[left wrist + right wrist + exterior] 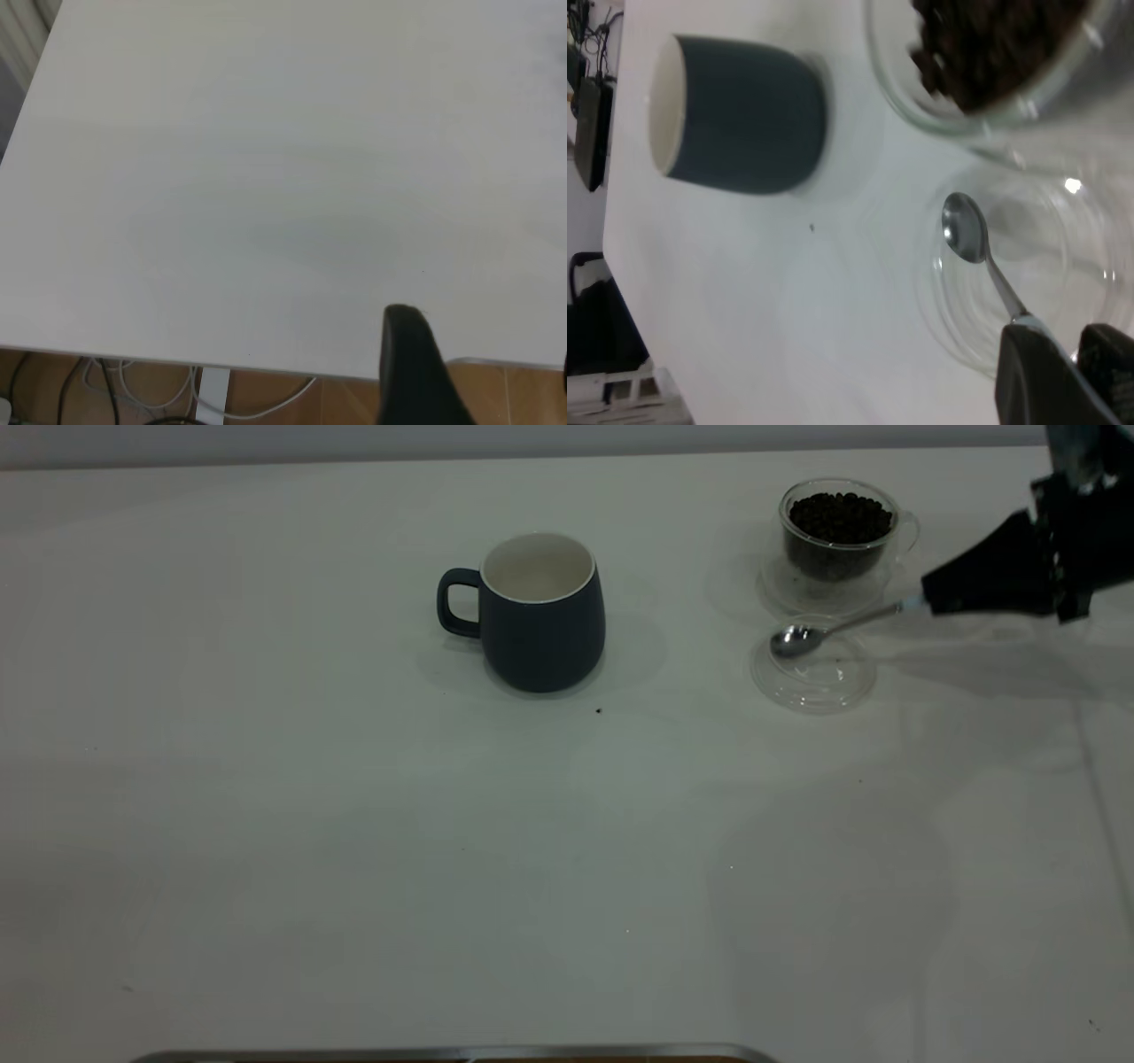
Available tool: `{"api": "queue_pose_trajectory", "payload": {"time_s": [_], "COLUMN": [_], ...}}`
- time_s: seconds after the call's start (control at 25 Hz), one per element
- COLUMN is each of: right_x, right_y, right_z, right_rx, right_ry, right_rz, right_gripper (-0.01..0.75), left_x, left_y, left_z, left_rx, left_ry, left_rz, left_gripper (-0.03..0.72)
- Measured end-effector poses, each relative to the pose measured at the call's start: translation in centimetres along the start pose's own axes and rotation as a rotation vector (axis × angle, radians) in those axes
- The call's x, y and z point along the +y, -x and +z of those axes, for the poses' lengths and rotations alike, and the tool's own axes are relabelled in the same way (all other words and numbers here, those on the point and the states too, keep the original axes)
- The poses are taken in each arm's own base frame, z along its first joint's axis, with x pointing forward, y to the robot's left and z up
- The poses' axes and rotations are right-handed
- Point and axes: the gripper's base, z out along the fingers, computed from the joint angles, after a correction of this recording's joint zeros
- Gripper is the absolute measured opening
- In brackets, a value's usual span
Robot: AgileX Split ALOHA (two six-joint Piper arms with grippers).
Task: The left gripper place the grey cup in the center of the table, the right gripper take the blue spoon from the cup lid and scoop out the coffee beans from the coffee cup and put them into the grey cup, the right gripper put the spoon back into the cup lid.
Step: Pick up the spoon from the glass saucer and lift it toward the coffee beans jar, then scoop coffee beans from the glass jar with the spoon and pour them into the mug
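The grey cup point(542, 613) stands upright near the table's middle, handle to the left; its white inside looks empty. It also shows in the right wrist view point(740, 115). The glass coffee cup point(839, 531) full of coffee beans stands at the back right on a clear saucer. The clear cup lid point(815, 673) lies in front of it. My right gripper point(926, 598) is shut on the handle of the spoon point(793, 640), whose empty bowl hangs just over the lid point(1028, 292). The left gripper point(485, 336) is open and empty over the table's edge, out of the exterior view.
One stray coffee bean point(599, 710) lies on the table just in front of the grey cup. A metal edge point(443, 1054) runs along the front. Cables point(159, 390) hang below the table edge in the left wrist view.
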Motion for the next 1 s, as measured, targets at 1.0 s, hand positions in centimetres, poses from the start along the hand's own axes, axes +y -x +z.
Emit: {"api": "queue_pose_trajectory", "payload": {"time_s": [1.0], "right_x": [5.1], "right_y": [4.2], "right_z": [-4.6], "right_rx": [-0.165], "right_ry": [0.0], "right_rz": [-0.058], "right_gripper": [0.1], "left_x": [0.0], "left_y": [0.0], "left_z": [0.0], "left_rx": [0.0], "left_ry": [0.0], "left_rz": [0.003], "left_gripper": [0.474]}}
